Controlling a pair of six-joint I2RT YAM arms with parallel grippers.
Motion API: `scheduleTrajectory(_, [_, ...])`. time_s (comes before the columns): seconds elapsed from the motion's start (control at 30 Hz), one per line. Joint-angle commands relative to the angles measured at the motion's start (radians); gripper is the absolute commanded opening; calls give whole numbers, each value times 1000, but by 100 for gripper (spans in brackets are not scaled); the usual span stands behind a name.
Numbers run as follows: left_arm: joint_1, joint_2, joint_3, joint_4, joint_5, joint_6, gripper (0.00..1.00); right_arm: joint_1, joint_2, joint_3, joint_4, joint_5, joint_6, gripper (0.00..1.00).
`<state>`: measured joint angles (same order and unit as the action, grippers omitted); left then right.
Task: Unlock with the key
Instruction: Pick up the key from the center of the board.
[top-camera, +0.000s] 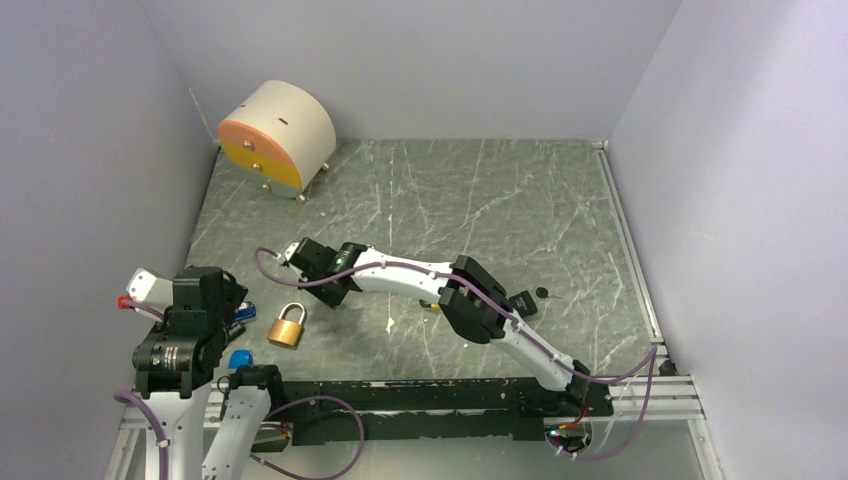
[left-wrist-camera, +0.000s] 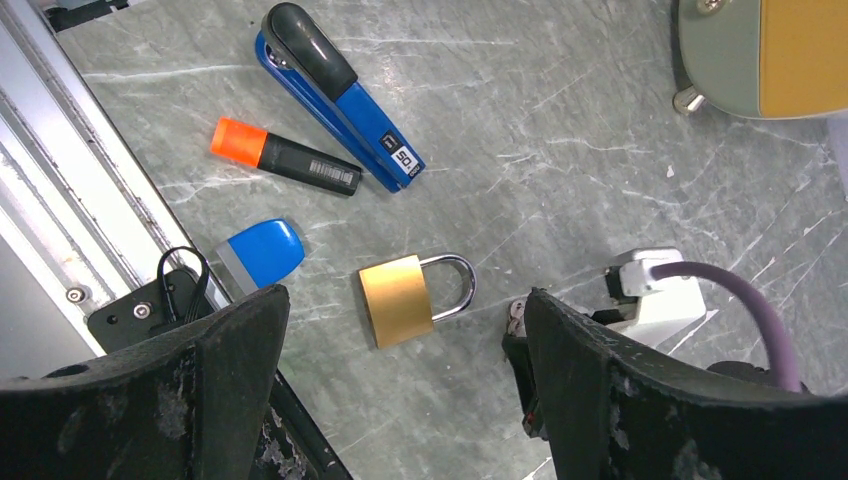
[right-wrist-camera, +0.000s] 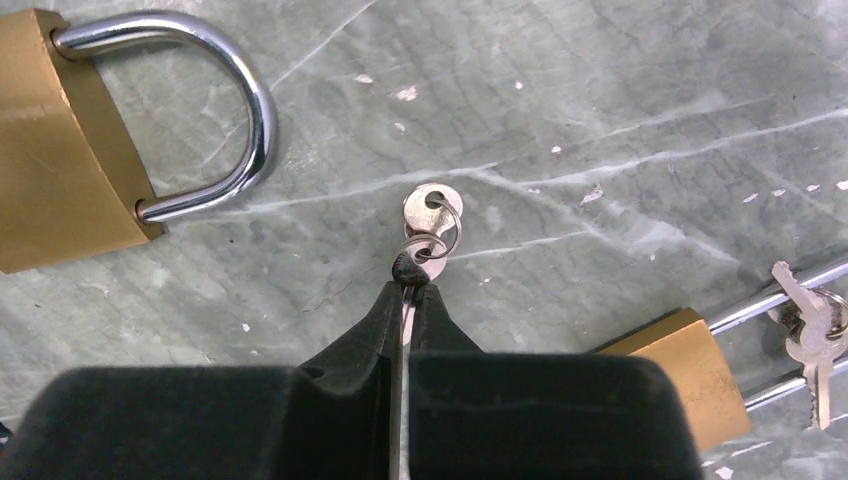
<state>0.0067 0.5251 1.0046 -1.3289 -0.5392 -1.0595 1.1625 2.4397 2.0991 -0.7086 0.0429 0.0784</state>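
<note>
Your right gripper (right-wrist-camera: 412, 282) pinches the key (right-wrist-camera: 420, 215) tight, so square its blade to the keyway of the padlock (right-wrist-camera: 60, 150) by the worktop's near-left corner, under your wide-open, empty left gripper (left-wrist-camera: 400, 305).

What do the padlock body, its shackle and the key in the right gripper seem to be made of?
Padlock body: probably brass, a brushed golden-yellow face. Shackle: likely polished steel, silvery with bright highlights. Key: silvery metal, perhaps nickel-plated; duller sheen, held in the right gripper.
</note>
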Motion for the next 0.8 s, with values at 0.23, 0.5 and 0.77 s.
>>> scheduleTrajectory(0.23, [-1,-58,-32,54,135,31,94,-87,-218,-229,208,-330,180,0])
scheduleTrajectory(0.5, [-1,-164,-160,257,418,80,94,-200,-379,-496,466,-663,387,0])
scheduleTrajectory(0.77, [-1,-110,-257,408,717,44,94,-248,-493,-607,553,-777,487,0])
